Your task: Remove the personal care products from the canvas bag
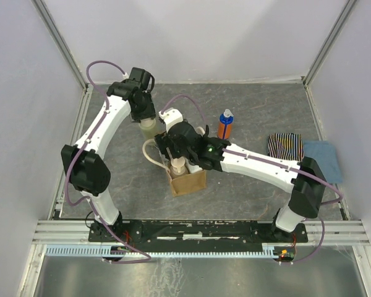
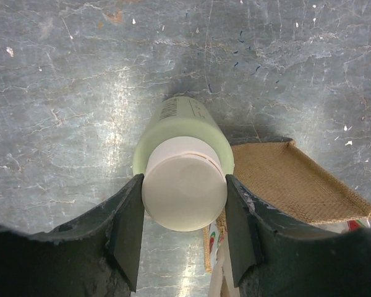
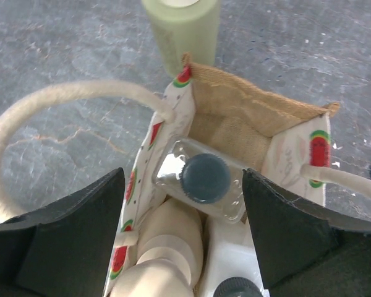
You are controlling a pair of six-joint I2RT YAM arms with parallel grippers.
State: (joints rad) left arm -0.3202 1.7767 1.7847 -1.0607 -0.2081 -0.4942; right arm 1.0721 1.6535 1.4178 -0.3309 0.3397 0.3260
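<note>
A grey, marbled table (image 1: 266, 192) fills the floor of a white-walled enclosure, and the work sits in its middle. Furthest left, the left gripper (image 2: 184, 185) points down at a slant over a pale green bottle (image 2: 182, 120), its two fingers pressed against either side of the whitish cap. The grip is clenched on the bottle, which is upright and still being lowered to the table just behind the bag, so this looks like a set-down spot chosen clear of the bag's mouth. Next comes the canvas bag (image 1: 188, 182), upright near the table's centre with one rope handle (image 3: 62, 102) flopped outward to its left, which leaves the opening free. The right gripper (image 3: 184, 176) hangs directly above that opening with its fingers spread wide and holding nothing, lined up on a dark-capped bottle (image 3: 202, 177) in clear packaging. A cream bottle (image 3: 173, 238) lies packed beside it, so at least two products remain inside. The wide spread probably serves to straddle the cap without catching the fabric walls. Further right, an orange bottle (image 1: 226, 125) with a blue cap stands alone on the table. At the far right lie a striped cloth (image 1: 285, 146) and, touching it, a blue cloth (image 1: 326, 158), well apart from the bag.
</note>
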